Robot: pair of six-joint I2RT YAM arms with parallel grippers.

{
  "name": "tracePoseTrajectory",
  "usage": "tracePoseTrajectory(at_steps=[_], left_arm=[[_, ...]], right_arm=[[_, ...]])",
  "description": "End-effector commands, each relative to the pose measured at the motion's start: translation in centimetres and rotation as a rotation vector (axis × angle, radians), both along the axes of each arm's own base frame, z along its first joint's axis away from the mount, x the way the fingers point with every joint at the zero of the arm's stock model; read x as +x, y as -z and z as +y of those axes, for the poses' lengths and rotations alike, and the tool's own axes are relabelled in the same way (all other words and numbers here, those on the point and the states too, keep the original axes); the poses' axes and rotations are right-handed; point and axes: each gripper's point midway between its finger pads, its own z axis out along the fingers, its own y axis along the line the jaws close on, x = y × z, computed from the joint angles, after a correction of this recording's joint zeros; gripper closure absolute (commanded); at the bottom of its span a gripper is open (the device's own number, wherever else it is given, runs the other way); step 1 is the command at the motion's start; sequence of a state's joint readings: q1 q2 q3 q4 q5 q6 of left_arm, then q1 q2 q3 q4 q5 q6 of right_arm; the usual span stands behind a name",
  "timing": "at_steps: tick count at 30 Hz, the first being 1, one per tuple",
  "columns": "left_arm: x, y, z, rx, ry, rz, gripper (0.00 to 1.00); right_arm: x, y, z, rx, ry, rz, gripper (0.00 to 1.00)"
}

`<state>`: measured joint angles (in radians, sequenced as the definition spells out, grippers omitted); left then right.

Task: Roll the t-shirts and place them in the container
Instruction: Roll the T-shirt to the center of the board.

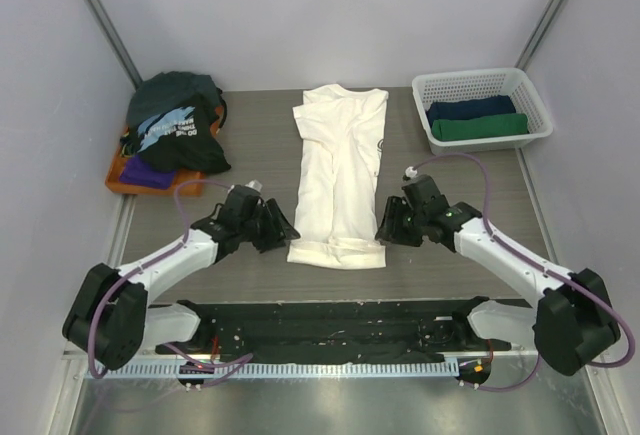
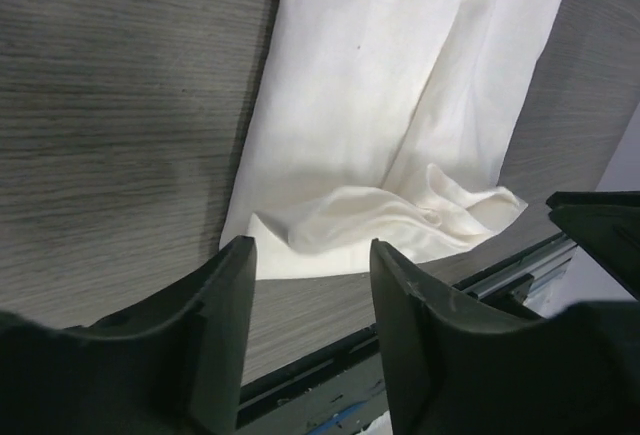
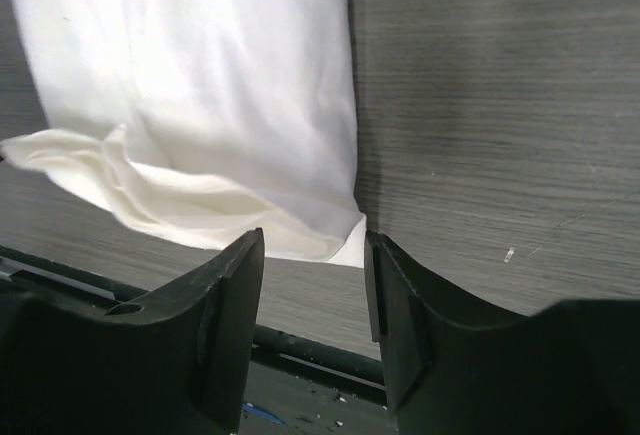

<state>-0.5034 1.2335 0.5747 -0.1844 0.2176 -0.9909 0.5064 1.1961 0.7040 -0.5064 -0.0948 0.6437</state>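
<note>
A cream-white t-shirt lies folded lengthwise in the middle of the table, collar at the far end, its near hem rumpled. My left gripper is open just left of the hem's near-left corner. My right gripper is open just right of the near-right corner. Both hold nothing. A pile of other t-shirts, dark teal, black with pale-blue lettering and purple, lies at the far left.
A white lattice basket at the far right holds rolled navy and green shirts. The pile rests on an orange tray. A black rail runs along the table's near edge.
</note>
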Motion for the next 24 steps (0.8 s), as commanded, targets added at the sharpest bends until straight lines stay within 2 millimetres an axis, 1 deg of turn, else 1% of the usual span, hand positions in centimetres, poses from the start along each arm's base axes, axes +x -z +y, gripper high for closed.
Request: tracePoseTrajectory(at_steps=[1, 3, 4, 5, 6, 8, 9, 10, 12, 13, 14, 15, 16, 17, 18, 19, 20, 21, 22, 23, 24], left_arm=[[1.1, -3.5, -0.2, -0.019, 0.036, -0.132, 0.45], [0.5, -4.0, 0.1, -0.026, 0.048, -0.147, 0.46], [0.2, -4.2, 0.1, -0.033, 0.054, -0.152, 0.49], [-0.3, -4.4, -0.1, -0.056, 0.072, -0.151, 0.53], [-0.9, -4.2, -0.2, -0.067, 0.086, -0.146, 0.61], [-1.7, -5.1, -0.9, -0.117, 0.128, -0.167, 0.67], [-1.9, -5.1, -0.9, -0.124, 0.133, -0.169, 0.71], [-2.2, -4.9, -0.9, -0.126, 0.139, -0.169, 0.74], [-2.0, -5.1, -1.1, -0.137, 0.141, -0.187, 0.79], [-2.1, -4.8, -1.1, -0.137, 0.14, -0.179, 0.8], [-1.9, -4.9, -1.3, -0.144, 0.143, -0.185, 0.82], [-2.0, -4.8, -1.4, -0.146, 0.146, -0.183, 0.82], [-1.9, -4.8, -1.4, -0.146, 0.147, -0.181, 0.83], [-1.8, -4.5, -1.5, -0.144, 0.148, -0.174, 0.83], [-1.7, -4.6, -1.6, -0.149, 0.155, -0.179, 0.83], [-1.6, -4.5, -1.7, -0.147, 0.158, -0.183, 0.83], [-1.5, -4.5, -1.7, -0.146, 0.158, -0.184, 0.83], [-1.4, -4.4, -1.7, -0.143, 0.157, -0.186, 0.83], [-1.4, -4.4, -1.7, -0.141, 0.159, -0.19, 0.84], [-1.3, -4.5, -1.7, -0.14, 0.158, -0.195, 0.84], [-1.2, -4.3, -1.7, -0.135, 0.156, -0.195, 0.84]], right_arm=[[1.4, -5.0, -0.2, 0.023, -0.03, -0.178, 0.48], [0.6, -5.6, 0.2, 0.064, -0.06, -0.186, 0.48], [0.2, -5.9, 0.6, 0.094, -0.075, -0.186, 0.53], [-0.8, -6.4, 1.7, 0.17, -0.123, -0.19, 0.57], [-1.4, -6.5, 2.4, 0.219, -0.145, -0.175, 0.63], [-2.3, -6.4, 4.0, 0.327, -0.166, -0.16, 0.73], [-3.1, -6.6, 4.9, 0.385, -0.203, -0.141, 0.84], [-3.6, -6.5, 5.7, 0.414, -0.218, -0.138, 0.87], [-3.7, -6.0, 6.9, 0.476, -0.218, -0.124, 0.96], [-3.7, -5.9, 7.4, 0.494, -0.223, -0.116, 0.97], [-3.8, -6.0, 8.3, 0.521, -0.24, -0.123, 0.98], [-3.7, -5.2, 8.8, 0.516, -0.242, -0.096, 0.99], [-3.9, -4.9, 9.3, 0.519, -0.251, -0.09, 0.99], [-3.9, -5.2, 10.3, 0.543, -0.274, -0.105, 0.99], [-3.9, -4.4, 10.9, 0.542, -0.279, -0.084, 0.99], [-3.8, -4.2, 11.3, 0.549, -0.285, -0.078, 0.99], [-3.4, -4.7, 12.1, 0.572, -0.298, -0.1, 0.99], [-3.4, -4.6, 12.6, 0.58, -0.302, -0.094, 0.99], [-3.4, -3.5, 13.0, 0.57, -0.3, -0.064, 0.99], [-2.8, -4.0, 13.6, 0.587, -0.307, -0.086, 0.99], [-2.7, -3.6, 13.9, 0.588, -0.304, -0.07, 0.99]])
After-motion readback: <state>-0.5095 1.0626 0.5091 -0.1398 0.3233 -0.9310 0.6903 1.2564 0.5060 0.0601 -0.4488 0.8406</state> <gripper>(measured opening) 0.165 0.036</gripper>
